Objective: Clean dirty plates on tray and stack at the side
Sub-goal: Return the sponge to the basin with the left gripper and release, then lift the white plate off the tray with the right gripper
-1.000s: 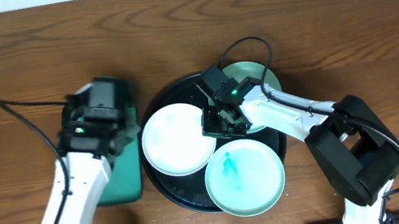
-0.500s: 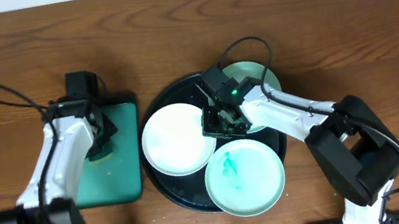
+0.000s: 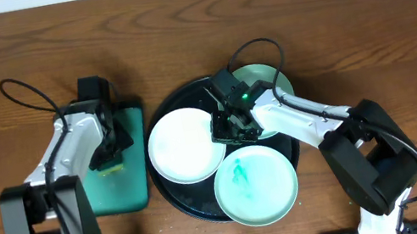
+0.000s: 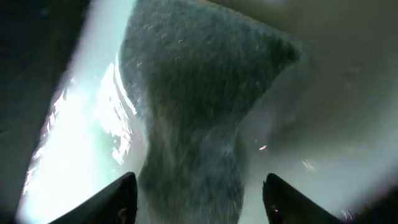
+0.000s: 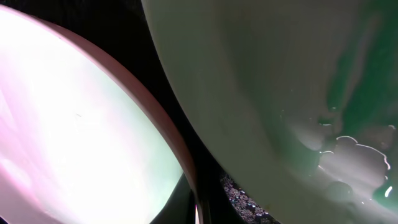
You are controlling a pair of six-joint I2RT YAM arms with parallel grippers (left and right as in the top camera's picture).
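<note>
The glossy black tray [image 3: 173,199] holds three plates. On its left lies the white plate [image 3: 183,145] [image 5: 56,118]. At the front is a mint plate [image 3: 257,186] with a teal smear. A second mint plate [image 3: 273,81] [image 5: 261,81] sits at the back right, partly under my right arm and wet with teal. My right gripper [image 3: 231,124] [image 5: 200,208] is shut and low between the white plate and the back mint plate; I cannot tell whether it pinches a rim. My left gripper [image 3: 108,158] [image 4: 199,200] is open above the grey-green sponge [image 4: 193,118], a fingertip on either side of it.
A rectangular teal-green tray [image 3: 131,189] lies left of the black tray, with the sponge [image 3: 111,165] on it under my left gripper. Bare wooden table [image 3: 399,23] stretches to the right and behind. A black cable [image 3: 23,88] loops off the left arm.
My left arm has swung onto the teal tray and its jaws have gone from shut to open, leaving the sponge lying between them. The right arm and the plates have not moved.
</note>
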